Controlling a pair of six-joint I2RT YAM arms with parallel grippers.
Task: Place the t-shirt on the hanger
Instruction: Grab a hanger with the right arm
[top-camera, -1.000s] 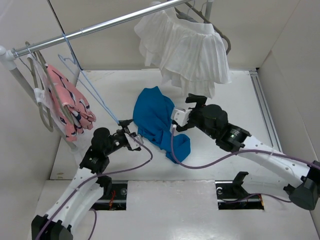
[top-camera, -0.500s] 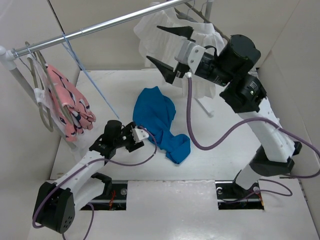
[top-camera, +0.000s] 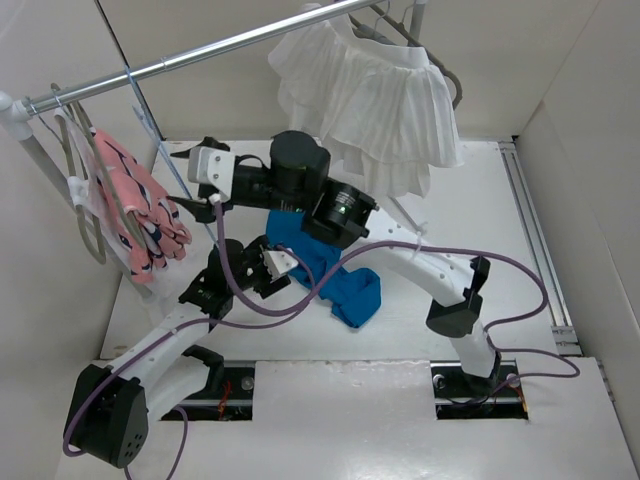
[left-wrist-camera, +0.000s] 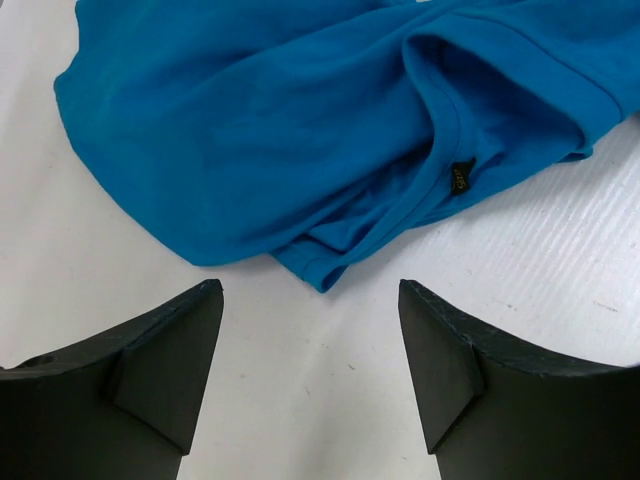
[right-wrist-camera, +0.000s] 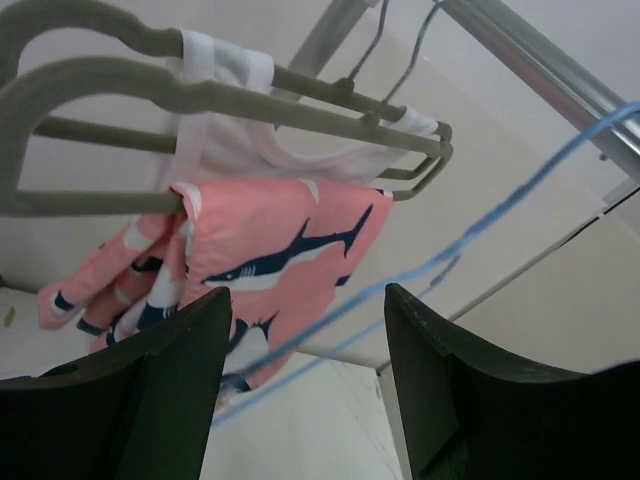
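The blue t-shirt (top-camera: 347, 287) lies crumpled on the table, partly hidden under my right arm. In the left wrist view the t-shirt (left-wrist-camera: 300, 120) fills the top, collar and label showing. My left gripper (top-camera: 282, 263) is open and empty, low over the table just short of the shirt's near edge (left-wrist-camera: 310, 300). The thin pale-blue hanger (top-camera: 146, 112) hangs from the rail at the left. My right gripper (top-camera: 181, 177) is open, reaching left beside the hanger's lower arm. In the right wrist view the hanger's wire (right-wrist-camera: 470, 238) runs diagonally behind the open right gripper (right-wrist-camera: 307, 300).
A pink shark-print garment (top-camera: 135, 212) hangs on grey hangers at far left, right next to the blue hanger (right-wrist-camera: 270, 250). A white pleated garment (top-camera: 370, 100) hangs at the back. The metal rail (top-camera: 220, 45) crosses overhead. Cardboard walls enclose the table.
My right arm left the t-shirt, rose at the back right, then swung left to the hanger, gripper open. My left gripper stayed by the shirt's edge.
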